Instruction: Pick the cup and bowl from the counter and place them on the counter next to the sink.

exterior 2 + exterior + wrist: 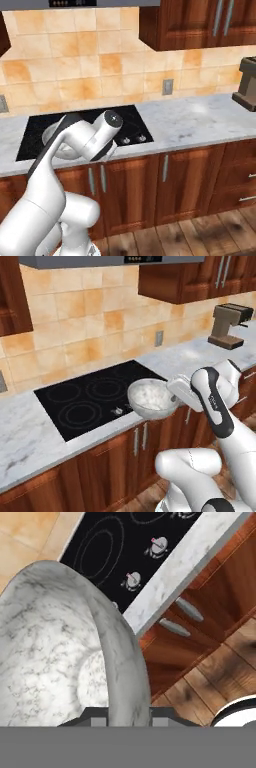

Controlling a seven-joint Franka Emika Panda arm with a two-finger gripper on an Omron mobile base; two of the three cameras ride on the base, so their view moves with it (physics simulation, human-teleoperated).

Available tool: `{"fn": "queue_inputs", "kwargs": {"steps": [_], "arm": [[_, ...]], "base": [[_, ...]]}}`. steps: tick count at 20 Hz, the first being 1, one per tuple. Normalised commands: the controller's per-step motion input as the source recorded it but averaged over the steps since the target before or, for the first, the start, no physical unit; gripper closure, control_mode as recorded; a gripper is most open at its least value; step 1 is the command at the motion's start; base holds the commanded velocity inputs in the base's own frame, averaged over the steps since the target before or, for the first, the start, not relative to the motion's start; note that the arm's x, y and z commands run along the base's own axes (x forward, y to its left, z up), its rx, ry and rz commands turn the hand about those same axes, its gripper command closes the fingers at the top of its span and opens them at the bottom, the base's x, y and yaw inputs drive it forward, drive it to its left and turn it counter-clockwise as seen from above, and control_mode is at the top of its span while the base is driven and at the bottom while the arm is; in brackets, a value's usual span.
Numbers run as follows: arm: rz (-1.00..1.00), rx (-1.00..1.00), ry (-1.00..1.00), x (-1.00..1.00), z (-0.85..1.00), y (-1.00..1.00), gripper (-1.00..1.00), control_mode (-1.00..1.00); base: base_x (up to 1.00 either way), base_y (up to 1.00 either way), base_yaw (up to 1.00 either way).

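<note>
The bowl [149, 398], silvery-grey outside and speckled white inside, hangs tilted in the air over the front part of the cooktop. My gripper [173, 398] is shut on its right rim. In the hand view the bowl [55, 662] fills the left side, and its rim runs down between the jaws of my gripper [129, 718]. In the right base view the bowl [51, 136] peeks out from behind my arm. The cup and the sink are out of view.
A black cooktop [85, 398] with knobs lies in the counter under and left of the bowl. A coffee machine [227, 326] stands far right on the marble. Wooden cabinets [165, 185] front the counter, with wall cabinets above and a wood floor below.
</note>
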Motion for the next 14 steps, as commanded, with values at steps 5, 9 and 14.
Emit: {"fn": "queue_inputs", "kwargs": {"steps": [5,9,14], "arm": [[0.0,0.0,0.0,0.0,0.0,0.0,1.0,1.0],[0.0,0.0,0.0,0.0,0.0,0.0,1.0,1.0],[0.0,0.0,0.0,0.0,0.0,0.0,1.0,1.0]], "base": [[-0.03,-0.05,-0.83],[0.0,-0.13,-0.84],[0.15,-0.22,-0.83]]}}
